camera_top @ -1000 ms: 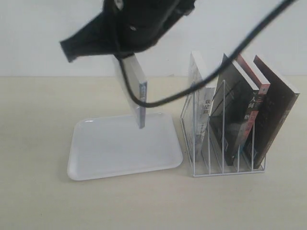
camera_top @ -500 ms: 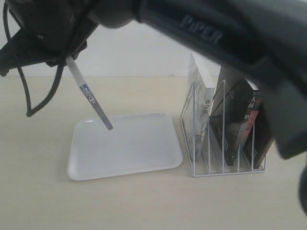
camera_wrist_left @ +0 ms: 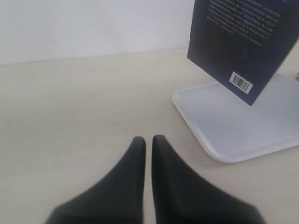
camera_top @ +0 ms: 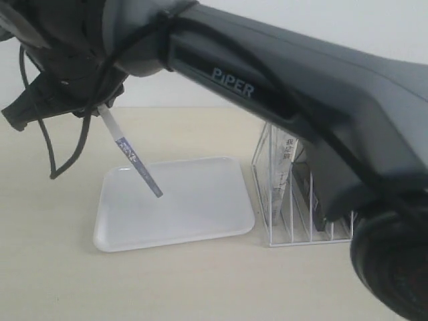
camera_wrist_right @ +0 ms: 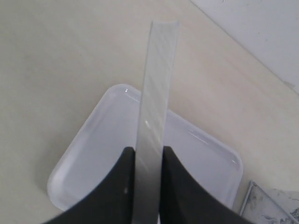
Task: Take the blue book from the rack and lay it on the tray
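You have the tabletop (camera_top: 53,281) carrying the rack (camera_top: 281,221) at your right, with the tray (camera_top: 194,214) just beside it. The blue book (camera_top: 130,156) hangs tilted, its lower corner low over the tray's left half. Your right hand (camera_wrist_right: 148,154) pinches its upper edge. Your left hand (camera_wrist_left: 147,140) has its fingers together on nothing, off the tray's side. The book looks thin, light, fairly stiff and glossy, so expect swing and slip. An edge pinch suits laying it flat.

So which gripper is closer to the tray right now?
Right. The right gripper holds the blue book tilted above the tray; the left gripper sits shut beside the tray, off its edge.
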Robot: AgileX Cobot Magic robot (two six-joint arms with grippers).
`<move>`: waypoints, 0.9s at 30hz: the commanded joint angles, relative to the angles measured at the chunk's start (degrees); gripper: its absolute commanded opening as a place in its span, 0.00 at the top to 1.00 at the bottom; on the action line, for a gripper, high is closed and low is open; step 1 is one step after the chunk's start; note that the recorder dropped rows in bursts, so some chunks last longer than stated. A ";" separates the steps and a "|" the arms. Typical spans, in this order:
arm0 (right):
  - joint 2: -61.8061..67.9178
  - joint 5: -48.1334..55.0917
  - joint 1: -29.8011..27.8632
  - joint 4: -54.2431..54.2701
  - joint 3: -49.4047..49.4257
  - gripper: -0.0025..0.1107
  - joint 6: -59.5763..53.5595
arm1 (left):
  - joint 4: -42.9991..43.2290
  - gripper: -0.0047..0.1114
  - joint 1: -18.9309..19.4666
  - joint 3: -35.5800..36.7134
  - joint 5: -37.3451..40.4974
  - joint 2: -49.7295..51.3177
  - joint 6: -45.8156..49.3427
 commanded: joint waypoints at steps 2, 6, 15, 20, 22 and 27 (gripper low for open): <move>-0.82 -0.79 -3.53 1.59 -0.62 0.98 -0.43 | 0.05 0.92 -0.02 -0.19 -0.88 -0.18 -0.39; -0.82 -0.79 -4.94 1.94 -0.62 0.98 -0.43 | 0.05 0.92 -0.02 -0.19 -0.88 -0.18 -0.39; -0.93 -0.79 -6.78 1.45 -0.62 0.98 -1.20 | 0.05 0.92 -0.02 -0.19 -0.88 -0.18 -0.39; -0.93 -0.79 -7.83 1.26 -0.62 0.98 -2.36 | 0.05 0.92 -0.02 -0.19 -0.88 -0.18 -0.39; -0.93 -0.79 -7.83 1.41 -0.62 0.98 -2.98 | 0.05 0.92 -0.02 -0.19 -0.88 -0.18 -0.39; -4.21 -0.79 -7.16 3.43 4.15 0.98 -5.17 | 0.05 0.92 -0.02 -0.19 -0.88 -0.18 -0.39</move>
